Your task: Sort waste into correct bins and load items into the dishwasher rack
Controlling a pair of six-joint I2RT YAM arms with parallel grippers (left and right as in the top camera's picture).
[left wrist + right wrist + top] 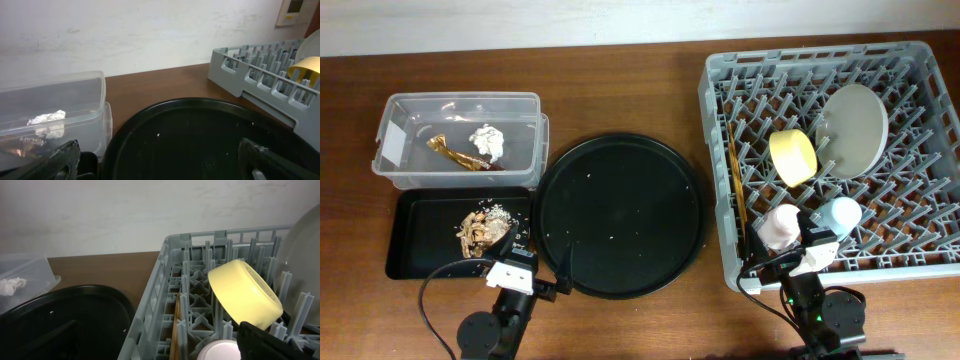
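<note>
Overhead | tub (460, 98) label (390, 146) white, blank perhaps | wrapper (455, 153) inside

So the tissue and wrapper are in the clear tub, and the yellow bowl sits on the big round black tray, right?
Not quite: the overhead view shows the yellow bowl in the grey dishwasher rack, not on the big round black tray. The tissue and wrapper are indeed in the clear tub.

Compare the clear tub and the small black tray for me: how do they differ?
The clear tub is see-through and tall-walled; the black tray is opaque and shallow. The tub holds the white tissue and gold-brown wrapper; the tray holds food scraps. In the overhead view the tub lies above the tray. Both are rectangular.
</note>
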